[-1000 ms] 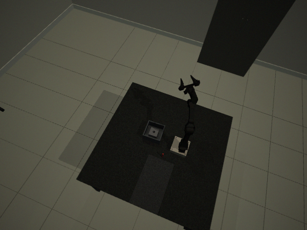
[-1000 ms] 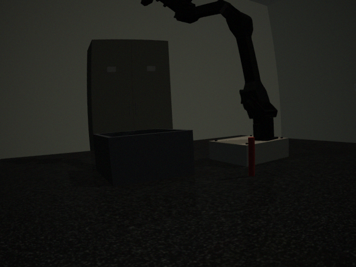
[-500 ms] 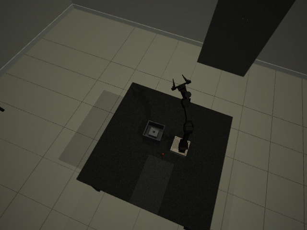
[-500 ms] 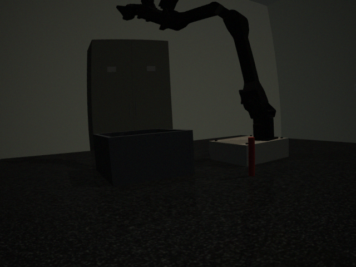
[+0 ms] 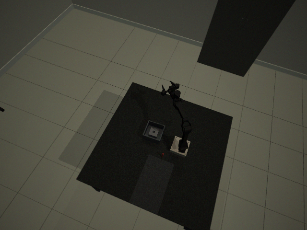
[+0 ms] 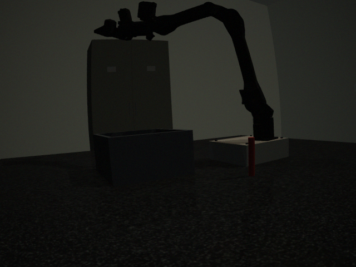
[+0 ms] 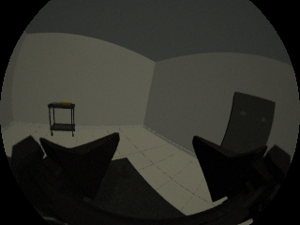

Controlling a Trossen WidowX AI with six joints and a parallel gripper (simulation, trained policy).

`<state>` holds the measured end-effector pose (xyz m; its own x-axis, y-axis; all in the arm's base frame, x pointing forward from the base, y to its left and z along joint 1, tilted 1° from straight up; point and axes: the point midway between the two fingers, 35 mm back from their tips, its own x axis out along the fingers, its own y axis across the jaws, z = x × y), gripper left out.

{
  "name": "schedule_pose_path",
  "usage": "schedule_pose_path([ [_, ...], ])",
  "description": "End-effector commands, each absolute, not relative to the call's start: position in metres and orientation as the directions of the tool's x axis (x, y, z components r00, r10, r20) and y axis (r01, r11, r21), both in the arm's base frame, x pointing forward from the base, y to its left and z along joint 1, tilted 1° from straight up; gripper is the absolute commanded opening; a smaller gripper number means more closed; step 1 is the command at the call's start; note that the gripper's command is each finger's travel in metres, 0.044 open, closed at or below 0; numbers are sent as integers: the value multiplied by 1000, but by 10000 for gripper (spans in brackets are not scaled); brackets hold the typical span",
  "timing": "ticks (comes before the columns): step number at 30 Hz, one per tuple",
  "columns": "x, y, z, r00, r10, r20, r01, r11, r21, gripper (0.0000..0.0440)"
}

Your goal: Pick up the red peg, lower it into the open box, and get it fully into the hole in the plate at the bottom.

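1. Since the red peg (image 5: 162, 154) (image 6: 251, 156) stands outside the open box (image 5: 151, 139) (image 6: 151, 158) in the top view, I judge that the task is at its very start, with the pick, the carry, the lowering and the full insertion all left to do. The plate (image 5: 156, 133) lies inside the box, its dark hole (image 5: 153, 131) unfilled. The peg shows only as a tiny red dot, below the box and slightly to its right in the picture, well apart from the gripper (image 5: 166, 83) (image 6: 95, 30) (image 7: 156, 137). The gripper is above and to the right of the box in this view, its fingers spread with nothing between them.

2. In the exterior view, the peg is to the right of the box, apart from it, and upright on the table (image 6: 172, 224). It looks slim, straight and plain red, with a flat top; the dim light hides any finer marking. The gripper hangs high over the box's level, pointing away from the peg's side, so the next move likely calls for a swing back and down. Such a thin upright peg could tip if a finger brushes it.

3. In the wrist view, the two fingers stand wide apart, released, with no peg between them. Neither the box nor the peg is visible here, so the approach has yet to be lined up, as I judge it.

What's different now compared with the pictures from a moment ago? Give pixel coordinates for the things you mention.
The arm has swung toward the left of the top view, and its open end effector (image 5: 166, 86) (image 7: 157, 139), with nothing between the fingers, has come lower than half a second ago. Nothing was taken hold of or let go. The red peg (image 5: 162, 154) (image 6: 251, 156) still stands upright outside the open box (image 5: 151, 139) (image 6: 151, 156), and the box hasn't moved.
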<state>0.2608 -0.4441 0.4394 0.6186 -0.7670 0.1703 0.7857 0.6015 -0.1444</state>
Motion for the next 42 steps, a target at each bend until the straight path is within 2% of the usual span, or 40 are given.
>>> schedule_pose_path([
  [1, 283, -438, 406, 634, -771, 57, 773, 629, -84, 440],
  [12, 348, -378, 323, 663, -695, -277, 734, 676, 60, 440],
  [24, 392, -253, 254, 621, -502, -602, 702, 698, 142, 440],
  [33, 390, -147, 219, 530, -346, -774, 679, 719, 144, 440],
  [42, 356, -53, 193, 382, -228, -896, 673, 733, 100, 440],
])
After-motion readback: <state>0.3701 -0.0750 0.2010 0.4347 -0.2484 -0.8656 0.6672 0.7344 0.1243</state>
